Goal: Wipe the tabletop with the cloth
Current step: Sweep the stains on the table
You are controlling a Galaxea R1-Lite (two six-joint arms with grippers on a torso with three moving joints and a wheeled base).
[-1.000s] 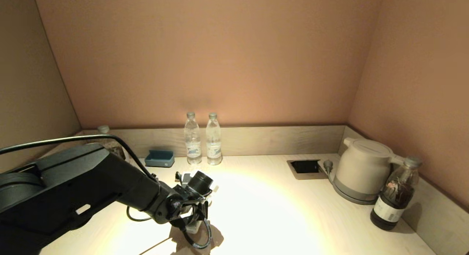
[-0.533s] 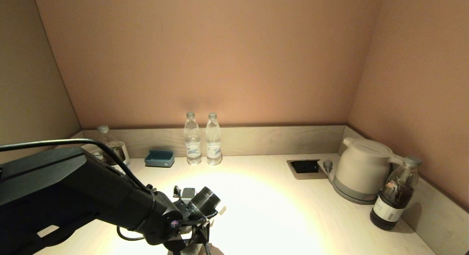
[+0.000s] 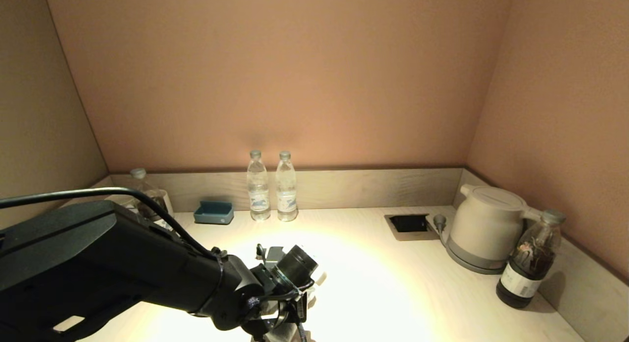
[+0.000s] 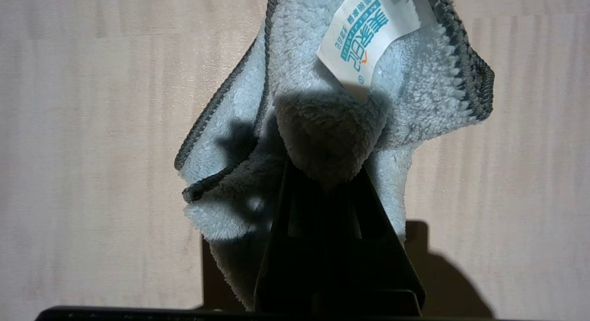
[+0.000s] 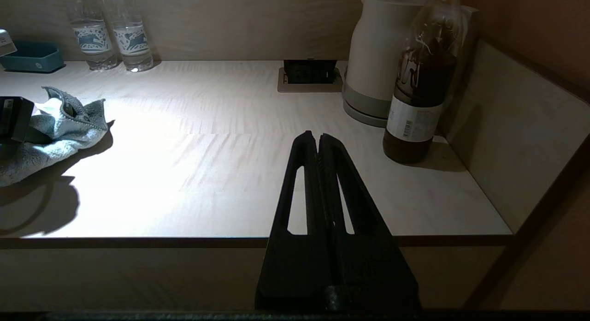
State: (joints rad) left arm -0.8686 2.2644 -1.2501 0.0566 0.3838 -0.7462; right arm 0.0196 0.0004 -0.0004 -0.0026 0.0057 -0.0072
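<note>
Cloth [image 4: 318, 127] sits bunched between the closed fingers of the left gripper [image 4: 325, 173], pinched near the end that carries the white tag [image 4: 364, 39], with its loose folds hanging just off the tabletop [image 4: 92, 150]. Gripping one end this way looks deliberate: the arm holds a thick wad while the rest hangs as a wiping pad. In the head view the left arm reaches low over the near left part of the tabletop [image 3: 393, 293], its wrist bent downward so the fingers point at the surface from above; the cloth itself is almost hidden under the wrist there. From the right wrist view the cloth [image 5: 55, 127] hangs crumpled just over the wood, well apart from the kettle [image 5: 378, 53] and the dark bottle [image 5: 417, 95] in the far right corner. The right gripper [image 5: 318, 139] hangs off the front edge of the tabletop, fingers pressed together and empty, parked out of the wiping path. Two water bottles [image 3: 272, 187] and a small blue box [image 3: 214, 213] stand along the back rim, so a sweep through the bright middle seems to have room.
</note>
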